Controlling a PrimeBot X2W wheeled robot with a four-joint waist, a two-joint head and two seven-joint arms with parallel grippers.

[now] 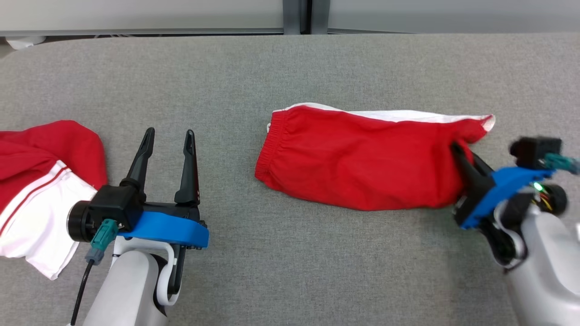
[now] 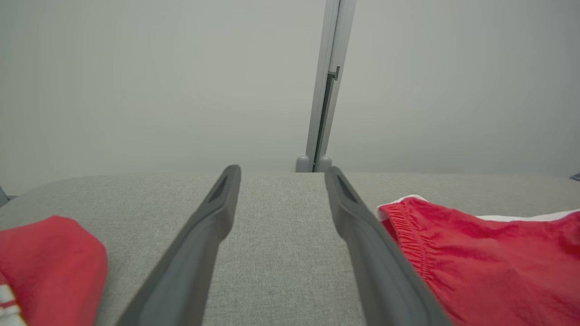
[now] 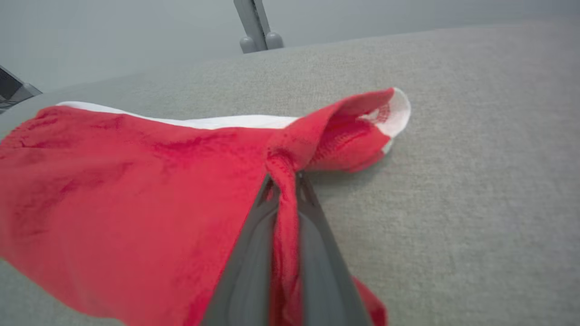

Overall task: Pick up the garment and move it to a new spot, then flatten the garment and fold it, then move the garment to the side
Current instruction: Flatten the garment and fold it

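The garment (image 1: 362, 156) is a pair of red shorts with a white edge, lying folded across the middle right of the grey table, waistband to the left. My right gripper (image 1: 456, 148) is shut on the garment's right end, pinching a bunched ridge of red cloth (image 3: 283, 181) between its fingers (image 3: 253, 253). The garment's corner (image 3: 385, 113) curls up just past the grip. My left gripper (image 1: 168, 136) hovers open over bare table to the garment's left, nothing between its fingers (image 2: 204, 235). The waistband (image 2: 408, 226) lies just right of that gripper.
A second red and white piece of clothing (image 1: 41, 181) lies crumpled at the table's left edge, close beside my left wrist. The grey cloth-covered table (image 1: 272, 68) runs back to a pale wall with a vertical post (image 2: 326, 90).
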